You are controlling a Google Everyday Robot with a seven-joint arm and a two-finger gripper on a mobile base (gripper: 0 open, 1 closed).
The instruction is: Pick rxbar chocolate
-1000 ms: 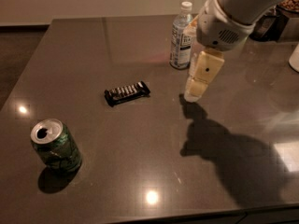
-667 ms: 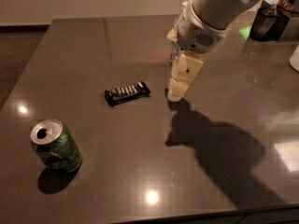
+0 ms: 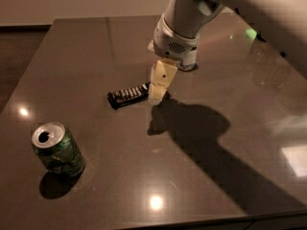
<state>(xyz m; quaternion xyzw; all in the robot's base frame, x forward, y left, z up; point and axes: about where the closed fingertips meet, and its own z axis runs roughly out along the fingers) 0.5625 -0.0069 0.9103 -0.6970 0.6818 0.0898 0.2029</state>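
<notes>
The snack bar [image 3: 128,95] lies flat on the desk [image 3: 96,47], just beside the tip of my claw [image 3: 156,94]. A second ago my claw was well apart from it. Now it has come over to the bar's end, so I think the grab is next. My claw is spread wide. The green can [image 3: 57,150] stands well apart, past the bar. Its top is open, but I cannot see inside.
</notes>
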